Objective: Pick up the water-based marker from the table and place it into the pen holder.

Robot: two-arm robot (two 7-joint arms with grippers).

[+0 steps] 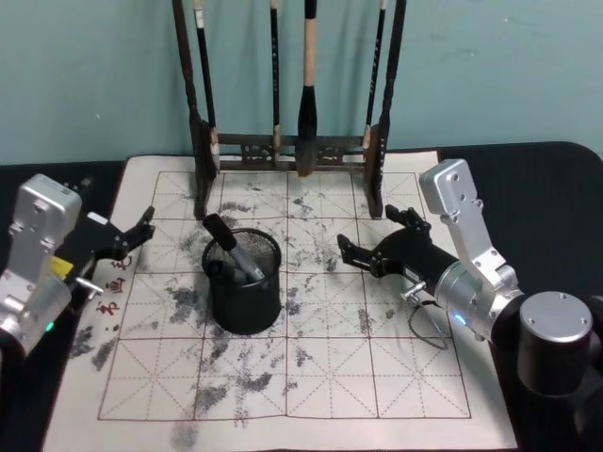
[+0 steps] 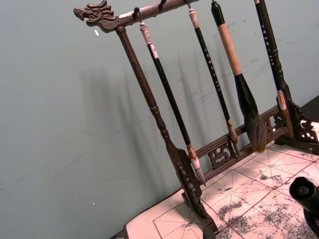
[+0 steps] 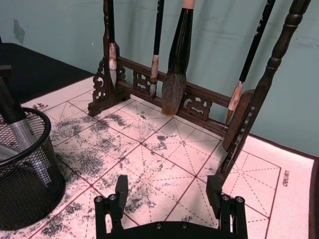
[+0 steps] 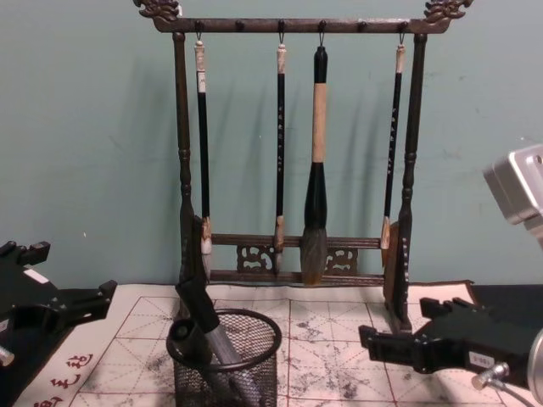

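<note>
The black wire-mesh pen holder stands on the ink-stained mat, left of centre. A water-based marker with a black cap and grey body leans inside it, cap poking over the rim toward the far left. A second dark pen end shows inside the cup. My right gripper hovers just right of the holder, open and empty. My left gripper sits at the mat's left edge, open and empty.
A tall dark wooden brush rack with several hanging brushes stands at the back of the gridded mat. The table around the mat is black; a teal wall rises behind.
</note>
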